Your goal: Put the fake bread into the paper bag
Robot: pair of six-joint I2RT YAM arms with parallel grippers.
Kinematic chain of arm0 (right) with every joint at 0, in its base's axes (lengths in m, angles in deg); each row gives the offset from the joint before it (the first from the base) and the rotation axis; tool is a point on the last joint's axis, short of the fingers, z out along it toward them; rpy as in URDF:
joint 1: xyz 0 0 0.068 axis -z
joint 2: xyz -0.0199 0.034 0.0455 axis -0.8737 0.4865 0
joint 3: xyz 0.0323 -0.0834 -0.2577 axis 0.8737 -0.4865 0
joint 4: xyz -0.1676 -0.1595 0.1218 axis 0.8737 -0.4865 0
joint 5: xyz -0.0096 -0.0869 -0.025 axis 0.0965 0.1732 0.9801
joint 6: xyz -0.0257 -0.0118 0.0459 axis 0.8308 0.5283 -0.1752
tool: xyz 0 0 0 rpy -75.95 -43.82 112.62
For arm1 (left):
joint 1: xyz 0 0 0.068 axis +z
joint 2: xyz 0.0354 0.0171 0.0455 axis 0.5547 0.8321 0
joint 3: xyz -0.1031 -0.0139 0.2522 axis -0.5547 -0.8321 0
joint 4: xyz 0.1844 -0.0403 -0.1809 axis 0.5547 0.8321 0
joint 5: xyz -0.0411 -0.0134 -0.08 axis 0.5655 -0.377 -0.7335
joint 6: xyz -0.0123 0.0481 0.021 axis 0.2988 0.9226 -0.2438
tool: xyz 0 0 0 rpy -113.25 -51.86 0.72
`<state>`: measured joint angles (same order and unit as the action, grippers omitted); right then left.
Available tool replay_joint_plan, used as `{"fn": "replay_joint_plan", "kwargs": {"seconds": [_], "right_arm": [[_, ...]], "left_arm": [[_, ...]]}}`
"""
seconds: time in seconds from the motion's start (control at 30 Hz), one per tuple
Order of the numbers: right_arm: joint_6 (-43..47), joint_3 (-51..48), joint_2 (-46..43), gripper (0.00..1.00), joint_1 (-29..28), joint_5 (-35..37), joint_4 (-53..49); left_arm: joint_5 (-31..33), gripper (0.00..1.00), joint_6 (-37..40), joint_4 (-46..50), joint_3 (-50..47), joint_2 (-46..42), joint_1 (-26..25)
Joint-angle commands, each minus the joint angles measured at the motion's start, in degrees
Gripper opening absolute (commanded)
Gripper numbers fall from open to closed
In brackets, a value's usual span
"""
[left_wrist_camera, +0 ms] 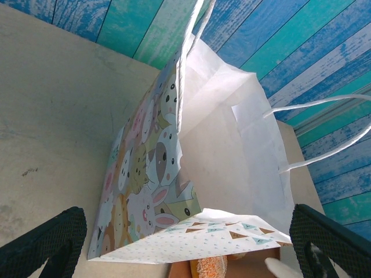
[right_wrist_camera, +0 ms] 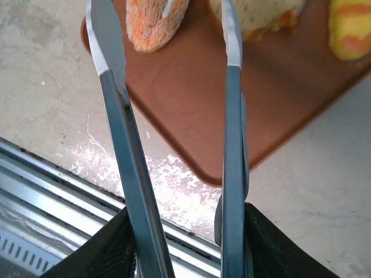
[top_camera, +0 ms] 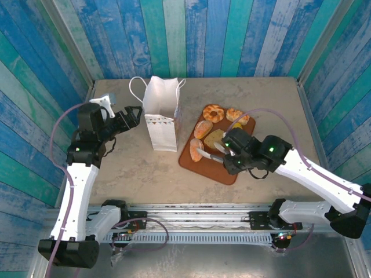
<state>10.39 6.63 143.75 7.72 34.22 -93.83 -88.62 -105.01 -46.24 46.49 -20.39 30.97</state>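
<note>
The left arm (top_camera: 78, 191) rises from its base at the near left edge, bends at the elbow and turns its wrist to the right. The left gripper (top_camera: 132, 116) points right above the counter (top_camera: 133, 168), jaws wide apart; in the wrist view its two dark fingers (left_wrist_camera: 43, 243) sit at the bottom corners. The right arm (top_camera: 313, 174) reaches from its near right base up and leftward, low over the counter. The right gripper (top_camera: 229, 155) points mostly down, tilted a little left, jaws pressed on the handles of tongs (top_camera: 207, 155), whose two blades stand apart ahead of it in the wrist view.
</note>
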Motion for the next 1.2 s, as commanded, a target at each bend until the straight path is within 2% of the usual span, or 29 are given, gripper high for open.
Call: {"fn": "replay_joint_plan", "kwargs": {"seconds": [0.0, 0.33, 0.83, 1.0, 1.17], "right_arm": [[-2.4, -2.7, 0.4, 0.47, 0.1, -3.7, 5.5], [-3.2, -5.5, 5.1, 0.49, 0.2, -4.3, 12.0], [-0.1, -2.5, 14.1, 0.48, 1.3, -0.8, 14.9], [1.0, -2.0, 15.2, 0.46, 2.3, -0.6, 15.4], [1.9, -1.2, 15.3, 0.41, 2.5, 0.3, 15.6]], "left_arm": [[-1.1, 0.94, -0.1, -1.8, -0.5, 0.2, 0.0], [-1.1, 0.94, 0.1, -1.9, -0.8, 0.3, 0.1], [-0.2, 0.94, 1.4, -0.5, -0.2, 0.9, 0.1], [0.1, 0.94, 1.7, 0.0, 0.1, 1.2, 0.1], [0.5, 0.94, 1.8, 0.4, 0.6, 1.4, 0.1]]}}
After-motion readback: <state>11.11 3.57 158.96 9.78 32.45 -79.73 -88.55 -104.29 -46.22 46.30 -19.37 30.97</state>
